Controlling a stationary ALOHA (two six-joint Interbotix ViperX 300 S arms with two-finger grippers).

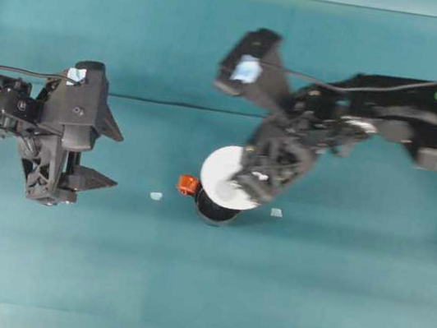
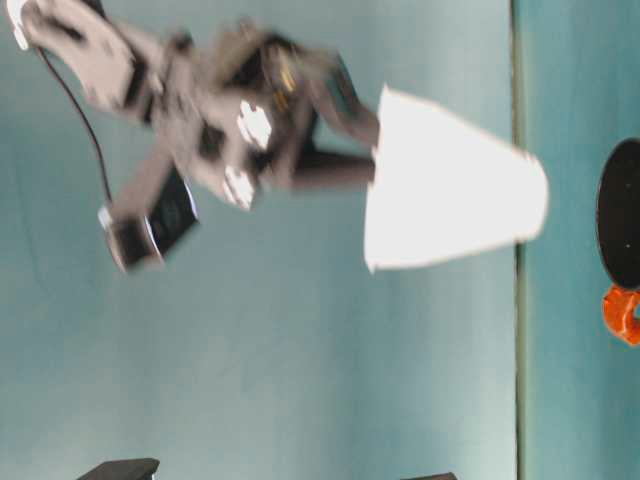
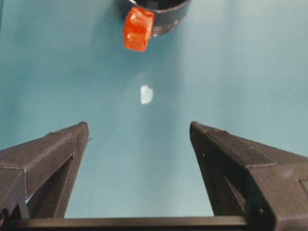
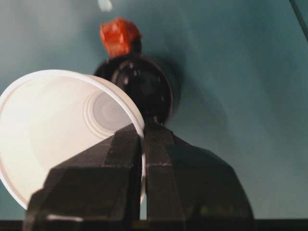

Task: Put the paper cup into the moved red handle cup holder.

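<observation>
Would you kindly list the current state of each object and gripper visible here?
paper cup: held by its rim, lifted off the table, tilted, mouth up, empty.
red handle cup holder: upright on the table, empty, cup not yet inside.
right gripper: shut on the paper cup's rim, above the holder.
left gripper: open, holding nothing, apart from the holder.
</observation>
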